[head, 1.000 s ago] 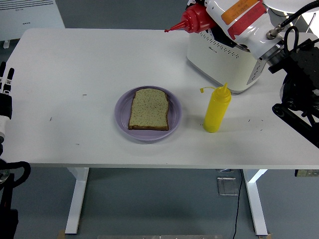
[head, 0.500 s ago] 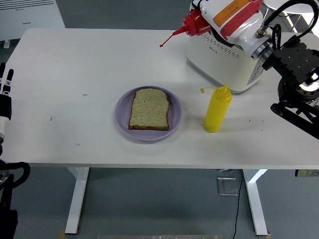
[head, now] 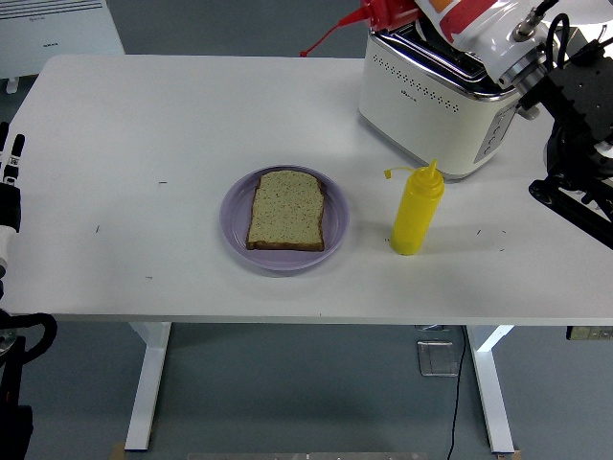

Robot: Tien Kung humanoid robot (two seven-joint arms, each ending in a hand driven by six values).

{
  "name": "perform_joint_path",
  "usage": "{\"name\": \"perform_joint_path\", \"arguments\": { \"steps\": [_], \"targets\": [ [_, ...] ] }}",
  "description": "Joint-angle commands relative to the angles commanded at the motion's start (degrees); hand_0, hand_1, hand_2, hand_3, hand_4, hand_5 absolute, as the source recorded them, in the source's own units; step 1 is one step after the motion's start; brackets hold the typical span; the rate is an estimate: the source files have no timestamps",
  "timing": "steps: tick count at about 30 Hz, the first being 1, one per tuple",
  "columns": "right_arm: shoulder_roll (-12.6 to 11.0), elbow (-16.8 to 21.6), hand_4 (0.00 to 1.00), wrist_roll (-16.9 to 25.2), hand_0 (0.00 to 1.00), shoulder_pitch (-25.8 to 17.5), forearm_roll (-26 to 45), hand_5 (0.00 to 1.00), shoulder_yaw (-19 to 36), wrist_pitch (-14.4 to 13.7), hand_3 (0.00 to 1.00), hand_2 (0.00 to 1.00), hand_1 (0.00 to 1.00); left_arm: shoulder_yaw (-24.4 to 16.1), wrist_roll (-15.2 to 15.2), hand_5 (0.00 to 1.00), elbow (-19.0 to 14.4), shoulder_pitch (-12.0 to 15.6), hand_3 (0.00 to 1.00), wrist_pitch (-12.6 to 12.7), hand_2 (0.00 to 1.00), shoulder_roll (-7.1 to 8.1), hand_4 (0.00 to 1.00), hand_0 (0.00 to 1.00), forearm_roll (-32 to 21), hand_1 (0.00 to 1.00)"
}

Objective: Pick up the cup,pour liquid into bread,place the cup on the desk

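White tabletop (head: 144, 125) carries everything; the left hand (head: 10, 177) rests at its left edge, far left of the plate, its fingers too little seen to tell; the purple plate (head: 235, 228) holds a bread slice (head: 285, 210); right of the plate stands a yellow squeeze bottle (head: 417, 211); beyond that, a white toaster (head: 431, 101); above the toaster the right hand (head: 479, 24) grips a red squeeze bottle (head: 369, 17), nozzle pointing left.

- One head view, set high at the near edge of the table (head: 192, 115), facing forward and down.
- Moderately far: nearly the whole top shows, floor below.
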Motion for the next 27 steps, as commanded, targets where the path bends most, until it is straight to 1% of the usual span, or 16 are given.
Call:
{"name": "perform_joint_path", "arguments": {
  "steps": [2, 4, 9, 12, 14, 17, 19, 22, 27],
  "targets": [
    [0.4, -0.9, 0.332, 0.5, 0.367, -0.6, 0.0, 0.019, -1.7, 0.2, 0.540, 0.464, 0.402, 0.1, 0.0, 0.998, 0.0, -0.1, 0.827, 0.0, 0.840, -0.06, 0.492, 0.808, 0.0, 0.792],
    [0.6, -1.6, 0.332, 0.5, 0.367, -0.8, 0.0, 0.019, -0.9, 0.2, 0.540, 0.464, 0.402, 0.1, 0.0, 0.998, 0.0, -0.1, 0.827, 0.0, 0.840, -0.05, 0.492, 0.808, 0.0, 0.792],
    [-0.1, -0.9, 0.326, -0.3, 0.376, -0.5, 0.0, 0.015, 5.0, -0.9, 0.541, 0.467, 0.401, -0.3, 0.0, 0.998, 0.0, 0.0, 0.826, 0.0, 0.839, 0.11, 0.492, 0.807, 0.0, 0.792],
    [0.1, -0.3, 0.310, -0.7, 0.381, -0.6, 0.0, 0.004, 6.4, -1.4, 0.537, 0.465, 0.398, -0.2, 0.0, 0.998, 0.0, -0.1, 0.826, 0.0, 0.839, 0.10, 0.492, 0.806, 0.0, 0.792],
    [0.7, -0.3, 0.310, -0.9, 0.381, -0.4, 0.0, 0.004, 4.6, -1.5, 0.537, 0.465, 0.398, -0.2, 0.0, 0.998, 0.0, -0.1, 0.826, 0.0, 0.839, 0.08, 0.492, 0.806, 0.0, 0.792],
    [1.2, -0.9, 0.298, 0.1, 0.385, 0.5, 0.0, 0.002, -0.9, -0.3, 0.538, 0.467, 0.400, -0.1, 0.0, 0.998, 0.0, -0.3, 0.826, 0.0, 0.839, 0.04, 0.491, 0.806, 0.0, 0.792],
    [1.8, -1.3, 0.298, 0.3, 0.385, 0.1, 0.0, 0.002, -3.7, -0.1, 0.538, 0.467, 0.400, 0.0, 0.0, 0.998, 0.0, -0.4, 0.826, 0.0, 0.839, -0.06, 0.491, 0.806, 0.0, 0.792],
    [2.5, -1.7, 0.298, -0.1, 0.385, -0.1, 0.0, 0.002, -2.5, -0.3, 0.538, 0.467, 0.400, -0.1, 0.0, 0.998, 0.0, -0.4, 0.826, 0.0, 0.839, -0.05, 0.491, 0.806, 0.0, 0.792],
    [2.0, -0.8, 0.295, -0.6, 0.385, -0.3, 0.0, 0.002, 1.5, -1.0, 0.537, 0.467, 0.399, -0.4, 0.0, 0.998, 0.0, -0.3, 0.825, 0.1, 0.839, -0.01, 0.491, 0.806, 0.0, 0.792]
  ]
}}
